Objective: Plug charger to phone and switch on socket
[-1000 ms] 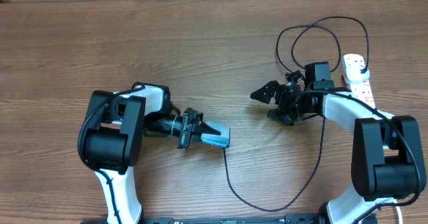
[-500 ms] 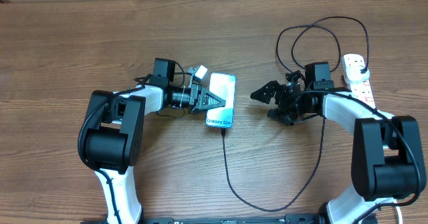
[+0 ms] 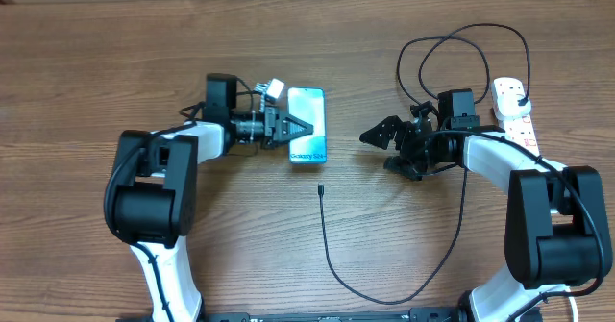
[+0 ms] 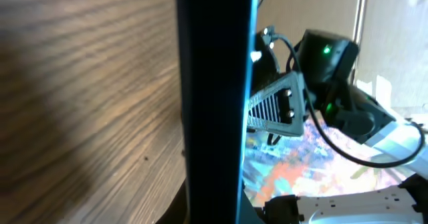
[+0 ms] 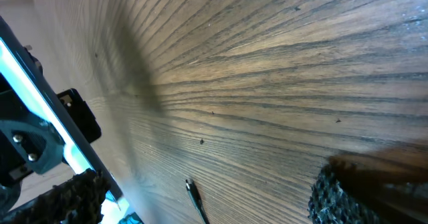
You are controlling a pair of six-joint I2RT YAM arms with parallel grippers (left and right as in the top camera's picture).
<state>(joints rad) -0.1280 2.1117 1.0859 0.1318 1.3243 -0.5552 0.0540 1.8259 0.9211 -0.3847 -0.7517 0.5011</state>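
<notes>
The phone point(image 3: 309, 120), teal screen facing up, sits left of centre with my left gripper point(image 3: 298, 130) shut on its left side. The left wrist view shows the phone point(image 4: 214, 103) edge-on as a dark upright band. The charger's connector tip point(image 3: 320, 189) lies on the table just nearer than the phone, apart from it; the right wrist view shows this tip point(image 5: 194, 194) and the phone point(image 5: 27, 90) at the left edge. The cable point(image 3: 384, 298) loops round to the white socket point(image 3: 516, 115) at far right. My right gripper point(image 3: 381, 149) stands open, right of the phone, holding nothing.
The charger cable coils in loops point(image 3: 461, 43) behind the right arm, and its white plug point(image 3: 520, 93) sits in the socket's far end. Bare wooden table point(image 3: 144, 53) stretches to the left and far side.
My left gripper has carried the phone from the near middle toward the far side. The connector tip, at the phone's near edge half a second ago, now lies apart. The right arm has not moved.
</notes>
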